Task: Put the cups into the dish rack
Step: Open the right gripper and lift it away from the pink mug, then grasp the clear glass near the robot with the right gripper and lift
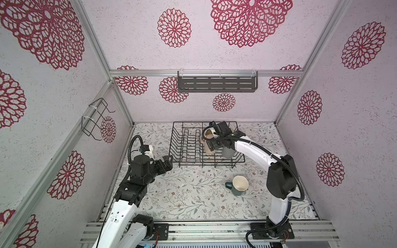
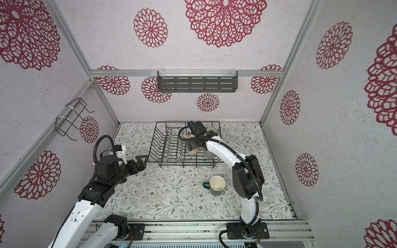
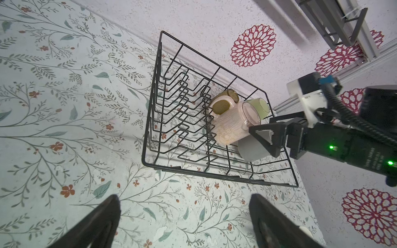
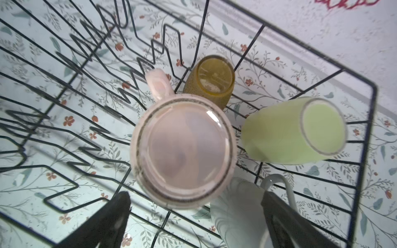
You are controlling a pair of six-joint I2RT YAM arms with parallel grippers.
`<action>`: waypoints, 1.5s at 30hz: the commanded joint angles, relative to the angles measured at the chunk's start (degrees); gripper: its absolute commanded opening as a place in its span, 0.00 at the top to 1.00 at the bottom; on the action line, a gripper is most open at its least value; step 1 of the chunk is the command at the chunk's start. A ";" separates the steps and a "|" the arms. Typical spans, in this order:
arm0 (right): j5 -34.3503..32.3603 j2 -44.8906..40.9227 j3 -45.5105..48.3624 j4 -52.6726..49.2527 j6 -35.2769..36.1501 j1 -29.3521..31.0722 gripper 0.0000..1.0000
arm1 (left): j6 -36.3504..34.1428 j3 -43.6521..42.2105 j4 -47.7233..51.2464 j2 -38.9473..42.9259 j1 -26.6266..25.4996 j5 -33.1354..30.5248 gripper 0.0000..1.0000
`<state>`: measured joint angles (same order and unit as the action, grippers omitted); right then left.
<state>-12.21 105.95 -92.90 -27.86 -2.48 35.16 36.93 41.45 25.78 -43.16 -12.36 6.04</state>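
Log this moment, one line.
rack: pink mug, amber glass, lime tumbler, grey tumbler | table: teal mug, clear glass | right gripper: open | left gripper: open

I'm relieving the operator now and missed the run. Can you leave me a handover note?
Left gripper: open, empty, over the table beside the dish rack.
Right gripper: open, holding nothing, above the pink mug inside the rack.
Done: pink mug, amber glass, lime tumbler and grey tumbler are in the rack.
Left: dark teal mug, upright on the table in front of the rack; clear glass by the right arm's base.
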 commanded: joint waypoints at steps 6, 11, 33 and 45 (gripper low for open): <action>-10.76 -22.17 19.52 14.67 -11.57 -1.45 0.01 | -1.50 3.31 -5.23 -2.09 -1.79 10.70 0.03; -17.62 -36.30 35.94 19.14 -22.22 -6.06 0.01 | -5.80 6.44 -4.08 -6.35 -10.42 6.85 0.03; -14.38 -52.95 50.78 -16.65 -53.26 -44.15 0.01 | -10.64 10.58 -8.29 -21.77 -22.74 1.87 0.03; -6.01 -52.48 57.81 -13.95 -53.47 -48.68 0.10 | -11.35 10.74 -8.03 -23.90 -24.51 1.50 0.03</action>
<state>-21.21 52.93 -35.81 -41.71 -53.89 -13.26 26.92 50.68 18.72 -67.13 -36.34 7.40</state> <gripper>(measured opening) 0.913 0.974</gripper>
